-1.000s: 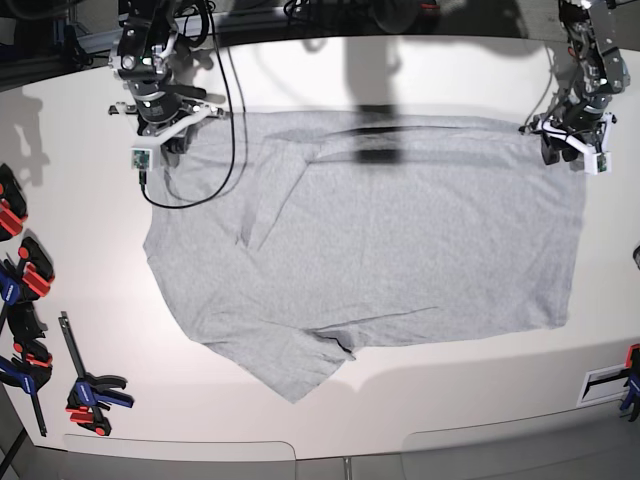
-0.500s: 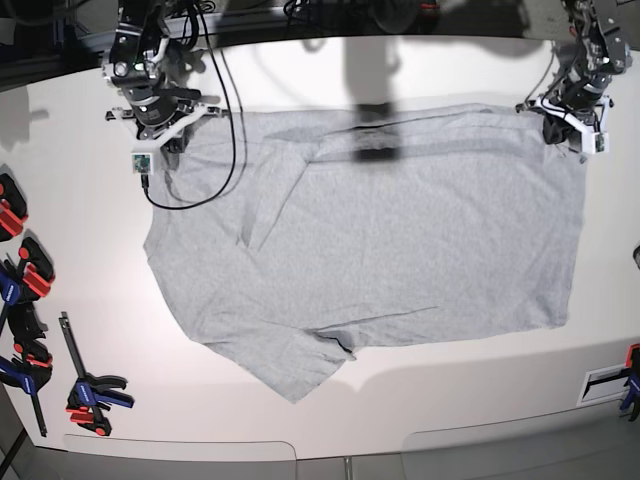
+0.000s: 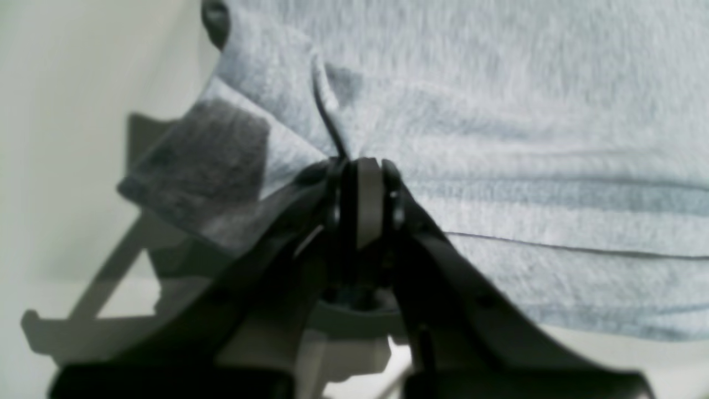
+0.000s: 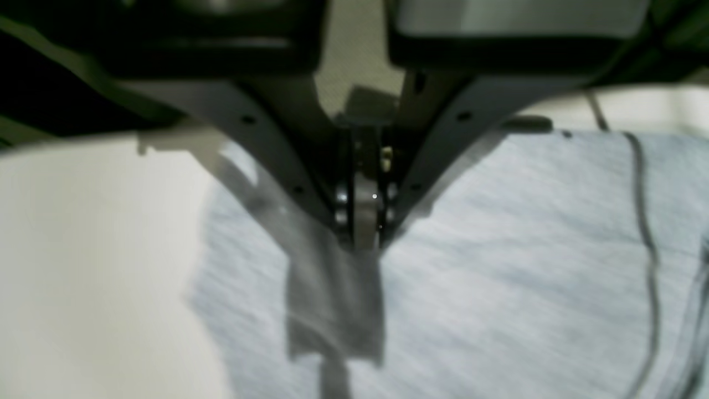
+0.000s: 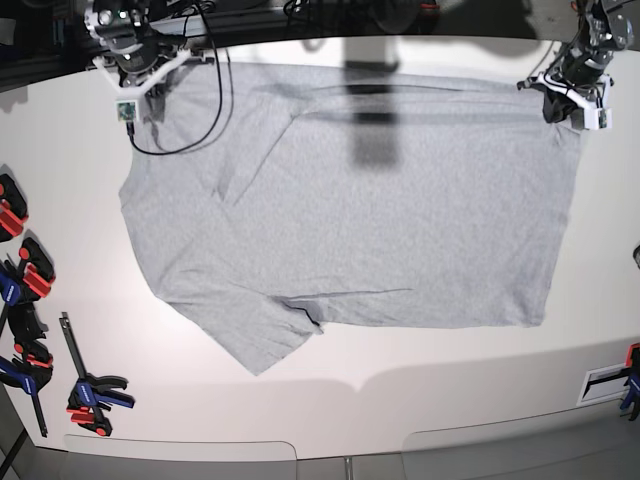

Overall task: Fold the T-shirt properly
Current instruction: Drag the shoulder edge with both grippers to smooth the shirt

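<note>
The light heather-grey T-shirt (image 5: 350, 210) lies spread on the white table, one sleeve pointing to the front left; no lettering shows. My right gripper (image 5: 140, 85) is shut on the shirt's far left corner; the right wrist view shows its closed jaws on the cloth (image 4: 498, 266). My left gripper (image 5: 562, 105) is shut on the far right corner; the left wrist view shows a pinched fold of cloth (image 3: 498, 111) at its closed jaws. Both corners are lifted slightly at the table's far edge.
Several red, blue and black clamps (image 5: 25, 300) lie along the left edge, another clamp (image 5: 95, 392) at the front left. Black cables (image 5: 215, 90) hang by the right arm over the shirt. A clamp (image 5: 630, 380) lies at the right edge.
Both grippers have moved toward the far edge of the table, dragging the shirt with them. The shirt has shifted back and stretched flatter.
</note>
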{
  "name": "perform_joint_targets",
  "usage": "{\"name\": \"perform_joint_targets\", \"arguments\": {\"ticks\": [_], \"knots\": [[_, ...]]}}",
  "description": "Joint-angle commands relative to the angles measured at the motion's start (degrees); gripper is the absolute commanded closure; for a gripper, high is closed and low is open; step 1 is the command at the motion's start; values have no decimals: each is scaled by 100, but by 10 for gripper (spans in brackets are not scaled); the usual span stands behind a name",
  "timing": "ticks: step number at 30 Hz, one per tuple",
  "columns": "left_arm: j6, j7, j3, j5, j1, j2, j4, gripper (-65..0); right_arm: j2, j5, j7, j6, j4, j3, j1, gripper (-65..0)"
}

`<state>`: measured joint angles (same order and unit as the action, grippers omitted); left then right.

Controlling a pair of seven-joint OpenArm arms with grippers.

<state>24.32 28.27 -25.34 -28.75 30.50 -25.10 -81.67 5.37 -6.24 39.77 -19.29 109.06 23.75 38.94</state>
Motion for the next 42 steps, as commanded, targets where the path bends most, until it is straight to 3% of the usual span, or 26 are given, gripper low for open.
{"name": "perform_joint_targets", "arguments": {"ticks": [1,16,22,26,34,38,42], "knots": [[-166,1204,63,592,315,48,179,0,35,-13,-101,-35,177,74,17,0],[-166,1314,63,61,916,72,181,0,341,-63,-332,-90,258,59,-413,0],[-164,1333,-20,15,1034,258,179,0,476,-317,-315,-101,258,57,-680,0],[-164,1119,-22,-48,1029,269,149,0,546,-319,-337,-103,258,57,-710,0],[-166,984,-22,-46,981,271,-1088,0,575,-608,-315,-103,258,57,-968,0],[-192,962,-22,66,931,267,-2000,-166,575,-640,-302,-101,258,57,-1152,0],[-538,960,-22,586,833,219,-2800,-194,575,-643,-291,-101,258,57,-1270,0]]}}
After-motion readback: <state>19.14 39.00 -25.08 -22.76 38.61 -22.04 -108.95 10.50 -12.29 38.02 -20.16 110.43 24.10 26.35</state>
